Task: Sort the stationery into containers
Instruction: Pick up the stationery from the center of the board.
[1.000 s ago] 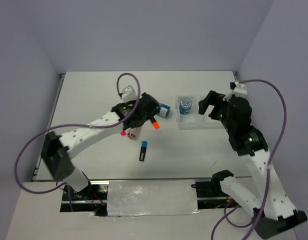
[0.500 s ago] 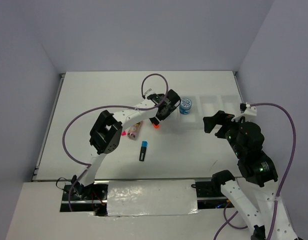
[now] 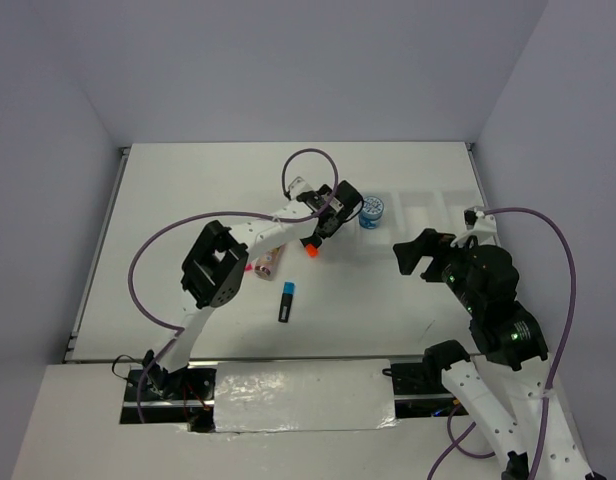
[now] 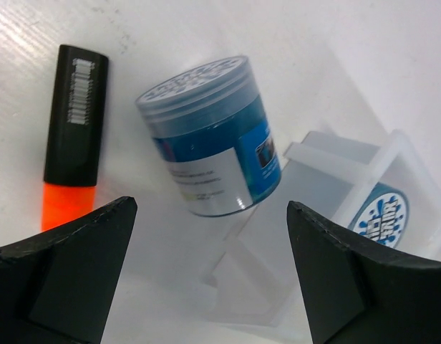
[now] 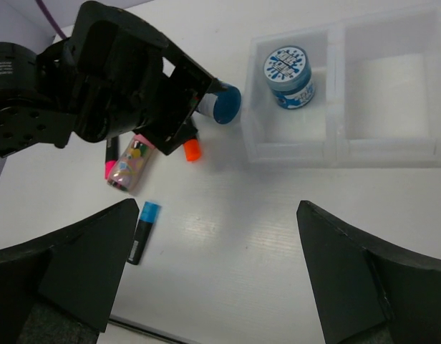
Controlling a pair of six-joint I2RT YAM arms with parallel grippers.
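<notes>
**Ana:** White bench (image 3: 188,200), lilac walls. How do things lie?

**Ben:** Biggest first: the clear tray (image 5: 338,154) sits to the right of the bench's middle. One blue tub stands upright in its left compartment. The middle compartment looks bare, and the third I cannot judge. The second tub (image 4: 210,136) lies tilted on its side just outside the tray's left wall, perhaps touching it. Left of that lies the glue stick (image 5: 131,161), with the pink highlighter (image 5: 108,163) beside it. The orange highlighter (image 4: 74,136) is close to the second tub, and the blue highlighter (image 5: 143,231) lies apart, nearer the arms.

**Ana:** So one of six is sorted. What worries you?

**Ben:** That second tub. It is round and on its side, so a squeeze off its middle could make it squirt out or roll away. The tray wall is also close on one side and the orange highlighter on the other. A fingertip coming down could catch either and shove the tray.

**Ana:** And the jaws?

**Ben:** The left jaws are spread wide and straddle the second tub, with a gap on both sides. They hold nothing. The right jaws are just as wide and empty, hanging over bare bench in front of the tray.
</notes>
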